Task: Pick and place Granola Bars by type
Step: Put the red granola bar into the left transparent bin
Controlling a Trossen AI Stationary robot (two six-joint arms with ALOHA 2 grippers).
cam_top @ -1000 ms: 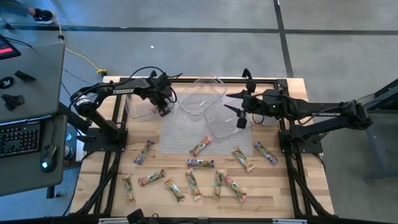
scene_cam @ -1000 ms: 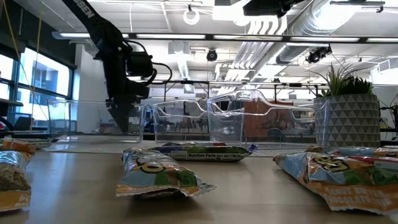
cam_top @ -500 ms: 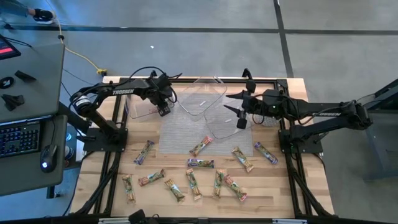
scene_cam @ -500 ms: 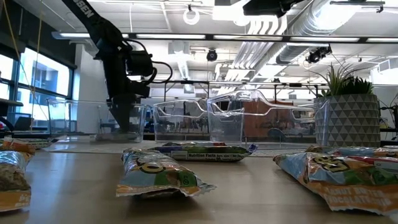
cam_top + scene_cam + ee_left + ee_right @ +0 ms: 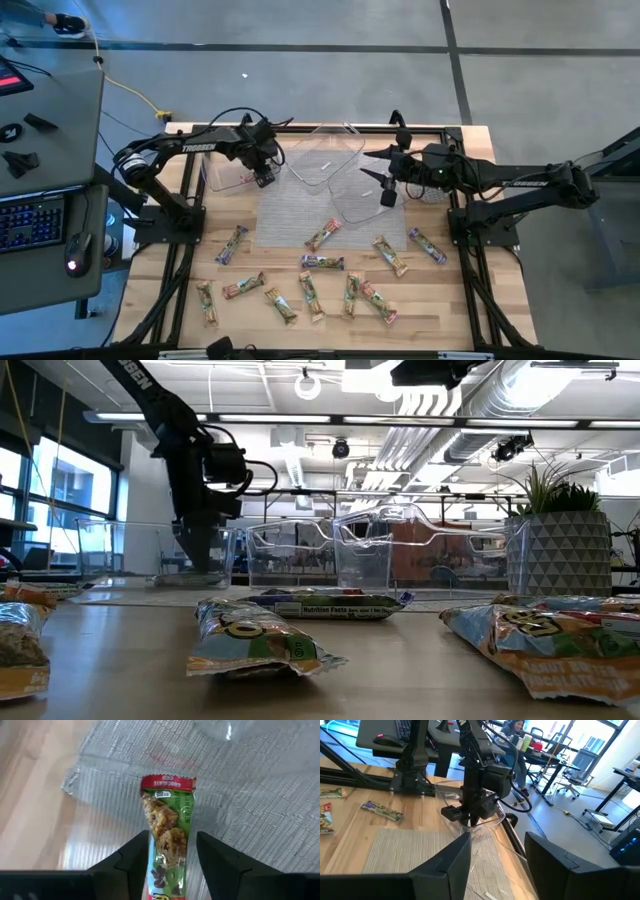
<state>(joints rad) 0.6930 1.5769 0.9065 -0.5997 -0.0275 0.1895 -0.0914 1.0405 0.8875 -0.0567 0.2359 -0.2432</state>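
Observation:
My left gripper [image 5: 264, 179] [image 5: 172, 857] is opening around a green-tan granola bar [image 5: 167, 820] and hangs inside the left clear tub [image 5: 228, 170], near its side by the grey mat [image 5: 300, 210]. In the low view it points down [image 5: 197, 555]. My right gripper [image 5: 386, 188] [image 5: 492, 860] is open and hovers above the clear tub [image 5: 357, 200] on the mat's right part, touching nothing. Several other bars lie flat on the near half of the table, among them a green-tan one [image 5: 323, 234] and purple ones [image 5: 323, 262] [image 5: 427, 245]. My left gripper has the green-tan bar loose between its two parted fingers [image 5: 132, 857], at the wrapper's lower part [image 5: 167, 855]. The fingers come from above, pointing down, and lie along the bar. The red-sealed free end [image 5: 167, 782] sticks out past the fingertips toward the tub floor; whether it touches, I cannot tell.
A third clear tub [image 5: 325, 155] sits tilted at the mat's far edge. A potted plant [image 5: 560, 540] stands at the table's right, near my right arm. Black frame rails run along the table's sides. Bare wood lies between the mat and the scattered bars.
My left gripper has eased slightly down and toward the table's right inside the left tub, releasing the bar.

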